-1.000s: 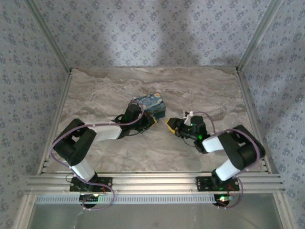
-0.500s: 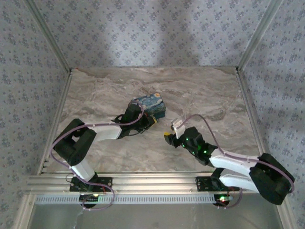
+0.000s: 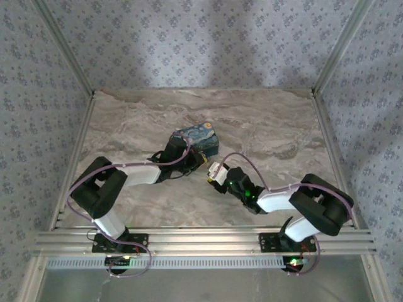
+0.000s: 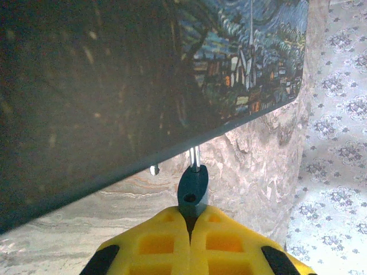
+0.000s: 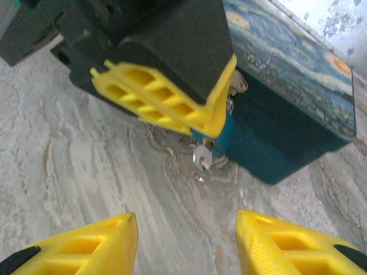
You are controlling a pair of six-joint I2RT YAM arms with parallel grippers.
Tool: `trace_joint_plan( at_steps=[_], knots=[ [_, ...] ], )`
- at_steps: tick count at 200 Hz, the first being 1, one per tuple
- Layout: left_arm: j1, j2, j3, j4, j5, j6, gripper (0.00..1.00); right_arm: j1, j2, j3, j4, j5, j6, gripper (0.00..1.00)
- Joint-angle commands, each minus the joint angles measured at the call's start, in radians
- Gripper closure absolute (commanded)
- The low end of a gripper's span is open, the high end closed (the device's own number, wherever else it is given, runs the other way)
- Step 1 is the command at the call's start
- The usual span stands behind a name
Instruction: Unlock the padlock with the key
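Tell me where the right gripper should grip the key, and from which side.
Probably the flat silver head of the key, which sticks out of the padlock that the left gripper clamps. The right gripper, open, should come from the side away from the box, pads on its flat faces.

Flat rectangular box (image 3: 201, 136) printed with a blue-and-yellow Starry Night painting, lying near the middle of the worktop (image 3: 277, 123), dark teal side wall, grey-veined marble surface, pale floral wallpaper (image 3: 201, 38) on three sides, ribbed aluminium rail (image 3: 201, 240) along the near edge
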Motion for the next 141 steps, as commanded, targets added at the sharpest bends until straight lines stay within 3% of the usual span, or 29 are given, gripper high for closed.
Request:
trace_joint_plan(
  at_steps=[1, 104, 141],
  knots=[
    [-0.003, -0.013, 0.020, 0.021, 0.001, -0.001, 1.00, 0.003, 0.030, 0.033, 0.058, -0.007, -0.045, 0.52],
    [-0.003, -0.012, 0.024, 0.019, 0.010, 0.000, 1.00, -0.023, 0.149, 0.102, 0.134, -0.023, -0.047, 0.65],
    [-0.003, -0.012, 0.024, 0.019, 0.009, 0.000, 1.00, -0.031, 0.172, 0.103, 0.145, -0.020, -0.026, 0.75]
  ],
)
